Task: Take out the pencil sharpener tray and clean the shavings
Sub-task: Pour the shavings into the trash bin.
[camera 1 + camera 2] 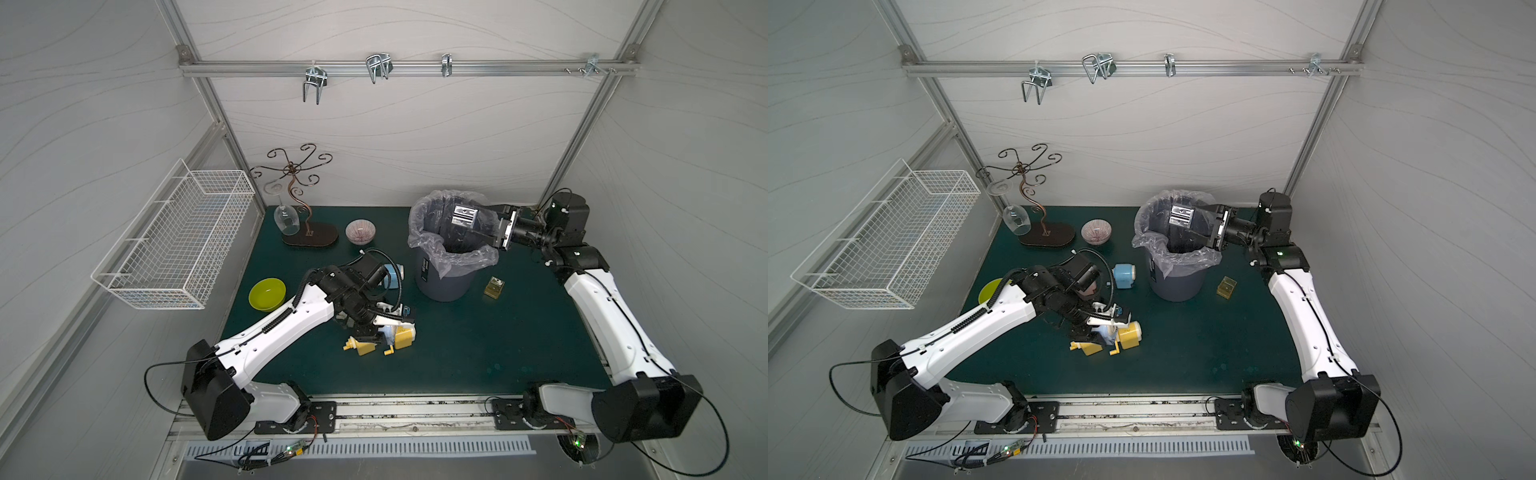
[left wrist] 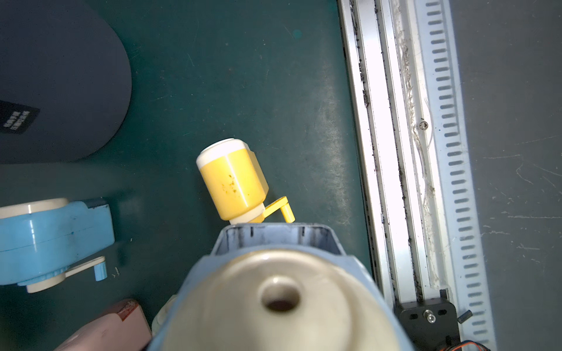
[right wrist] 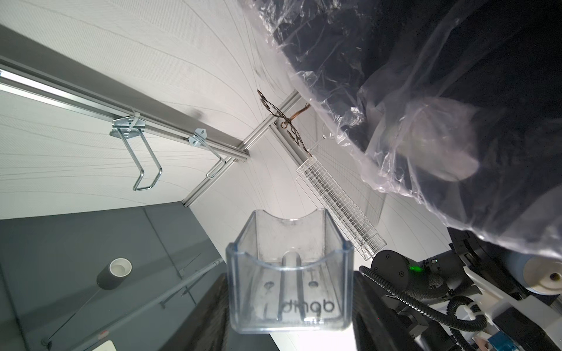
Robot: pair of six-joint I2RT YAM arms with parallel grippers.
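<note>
My right gripper (image 1: 476,222) reaches over the mouth of the grey bin (image 1: 446,282) and is shut on the clear pencil sharpener tray (image 1: 464,216). In the right wrist view the tray (image 3: 289,258) sits between dark fingers (image 3: 365,304), with only grey smudges inside. The shavings are hidden; the bin's inside is dark behind its plastic liner (image 3: 425,136). My left gripper (image 1: 380,328) is low over the mat, shut on a blue pencil sharpener (image 2: 273,297) whose tray slot (image 2: 273,235) gapes empty. That sharpener hides the left fingers in the wrist view.
Two yellow sharpeners (image 1: 405,336) (image 1: 361,347) lie by my left gripper, and a second blue one (image 1: 1124,275) stands near the bin. An amber tray (image 1: 494,287) sits right of the bin. A green bowl (image 1: 267,294), patterned bowl (image 1: 360,231), glass stand (image 1: 309,239) and wire basket (image 1: 174,245) fill the left.
</note>
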